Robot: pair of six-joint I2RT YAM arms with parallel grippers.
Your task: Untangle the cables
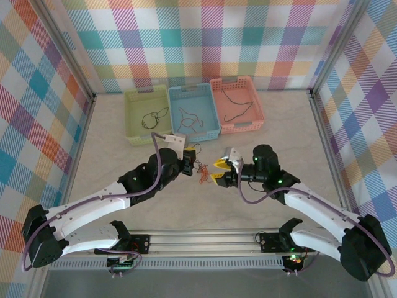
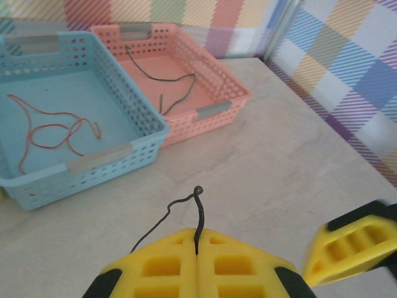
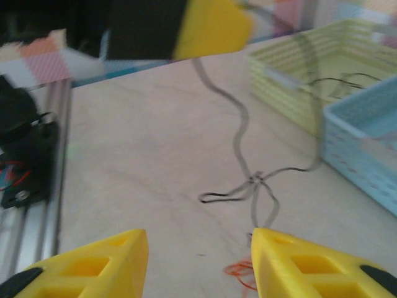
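Far left, the green basket (image 1: 131,118) holds one thin black cable (image 1: 152,118). Moving in, the left fingers (image 2: 197,261) are clamped tight on a dark cable (image 2: 200,214), and a bend of it pokes up just above the yellow tips. Behind them, the blue basket (image 2: 146,139) has a loose orange cable (image 2: 53,127) lying on its floor. Centre of the counter (image 1: 124,155) now: the tangled cables (image 1: 201,172), orange and dark, sit between the two arms. In the right wrist view the dark strand hangs from the left fingers down to a knot (image 3: 257,180) near the counter. The right fingers (image 1: 218,177) stand partly open just beside the clump, gripping nothing. Far right, the pink basket (image 2: 223,102) carries one dark wire (image 2: 173,79).
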